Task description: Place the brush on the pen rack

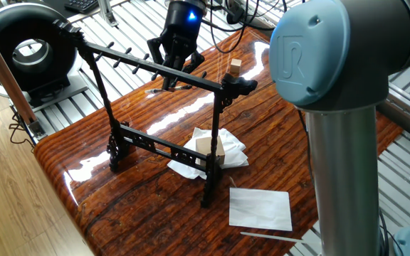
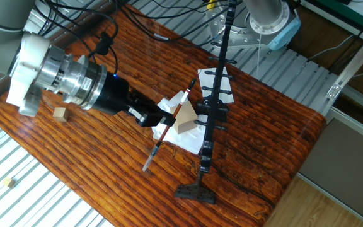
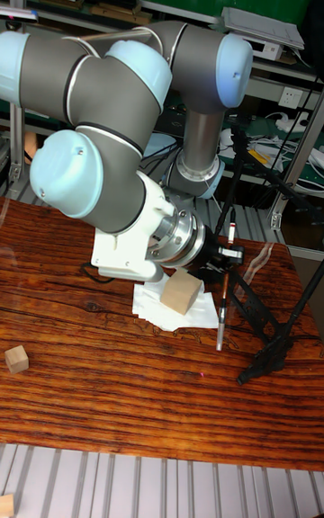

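The pen rack point(image 1: 159, 147) is a black frame standing on the wooden table, its peg-lined top bar running from left to right. Behind that bar, at peg height, my gripper point(image 1: 176, 67) is shut on the brush, which is visible just below the bar in that view. The other fixed view shows the gripper point(image 2: 162, 120) holding the thin dark brush point(image 2: 157, 146) near its middle, slanted and a short way left of the rack point(image 2: 212, 113). In the tall view the brush point(image 3: 222, 311) hangs nearly upright, tip down, beside the rack point(image 3: 288, 325).
A wooden block point(image 1: 211, 148) lies on crumpled white tissue under the rack. A small wooden cube point(image 1: 234, 67) sits at the far edge of the table. A white paper sheet point(image 1: 260, 208) and a pale thin stick point(image 1: 269, 238) lie near the front right corner.
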`<state>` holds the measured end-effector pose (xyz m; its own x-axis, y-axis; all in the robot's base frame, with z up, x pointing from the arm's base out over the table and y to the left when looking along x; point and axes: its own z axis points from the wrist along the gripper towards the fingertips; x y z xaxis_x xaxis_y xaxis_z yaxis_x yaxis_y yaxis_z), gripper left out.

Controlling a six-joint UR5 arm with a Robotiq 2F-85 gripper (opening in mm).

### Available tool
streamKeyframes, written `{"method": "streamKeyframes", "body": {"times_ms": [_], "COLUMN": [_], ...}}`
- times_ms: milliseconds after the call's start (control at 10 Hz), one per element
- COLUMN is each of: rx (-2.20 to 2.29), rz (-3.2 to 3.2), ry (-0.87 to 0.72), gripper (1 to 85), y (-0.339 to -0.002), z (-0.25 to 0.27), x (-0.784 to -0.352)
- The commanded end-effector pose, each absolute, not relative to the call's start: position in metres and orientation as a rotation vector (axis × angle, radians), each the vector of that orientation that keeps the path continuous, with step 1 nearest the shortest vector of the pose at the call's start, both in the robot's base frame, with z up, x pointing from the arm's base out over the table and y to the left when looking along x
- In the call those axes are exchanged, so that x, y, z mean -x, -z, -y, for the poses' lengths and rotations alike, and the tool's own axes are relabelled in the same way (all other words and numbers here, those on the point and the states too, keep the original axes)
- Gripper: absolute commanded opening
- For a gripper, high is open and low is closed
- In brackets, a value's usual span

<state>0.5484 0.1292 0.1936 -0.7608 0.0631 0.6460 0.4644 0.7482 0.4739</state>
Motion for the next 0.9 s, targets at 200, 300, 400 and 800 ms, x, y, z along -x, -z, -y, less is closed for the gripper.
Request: {"method": "streamKeyframes", "body": {"times_ms": [200, 300, 400, 800], "rx": [0.373, 0.369, 0.361, 0.209], "rz": [2.340, 2.354, 2.368, 2.426], "ry": [0.854, 0.841, 0.843, 0.959], "gripper": [1.3, 1.3, 1.3, 1.3], "y": [-0.192, -0.189, -0.186, -0.188], "z": [-0.126, -0.122, -0.120, -0.128], "x": [-0.546, -0.547, -0.550, -0.559]}}
